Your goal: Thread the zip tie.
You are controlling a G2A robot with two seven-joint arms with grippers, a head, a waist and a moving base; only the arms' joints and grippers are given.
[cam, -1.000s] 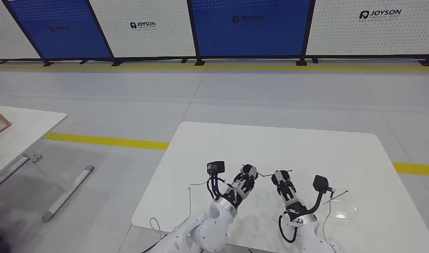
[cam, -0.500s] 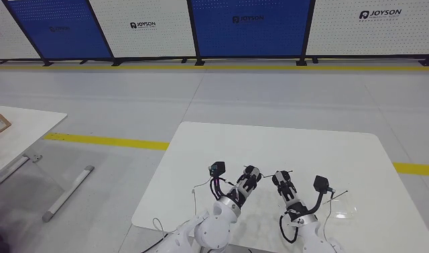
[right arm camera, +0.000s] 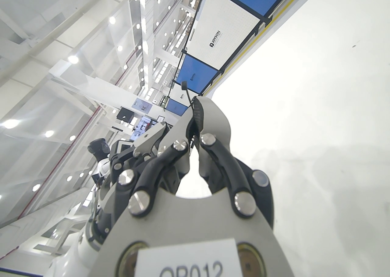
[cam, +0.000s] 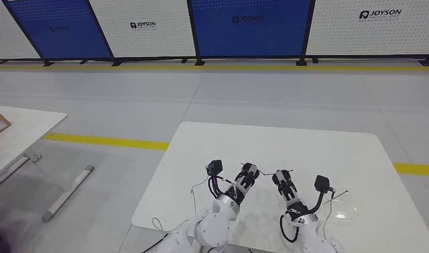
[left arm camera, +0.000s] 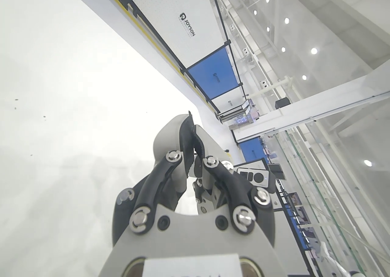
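The thin black zip tie [cam: 265, 174] spans the short gap between my two grippers, well above the front of the white table [cam: 301, 145]. My right gripper [right arm camera: 195, 107] is shut on the zip tie [right arm camera: 189, 97], whose small square head [right arm camera: 184, 85] sticks out past the fingertips. In the top view the right gripper [cam: 281, 178] sits just right of the left gripper [cam: 248, 171]. My left gripper [left arm camera: 191, 124] is shut too, with a sliver of black strap [left arm camera: 189, 113] showing at its tips. How the strap's end meets the head is too small to tell.
A clear plastic bag [cam: 345, 213] and a thin loose strip [cam: 338, 196] lie near the table's front right corner. The table's front edge [cam: 144, 223] runs close behind both arms. Another white table [cam: 27, 129] stands far left across the floor.
The left gripper has shifted a little, first toward the right gripper and then slightly back. The right gripper has stayed nearly still. Both remain shut.
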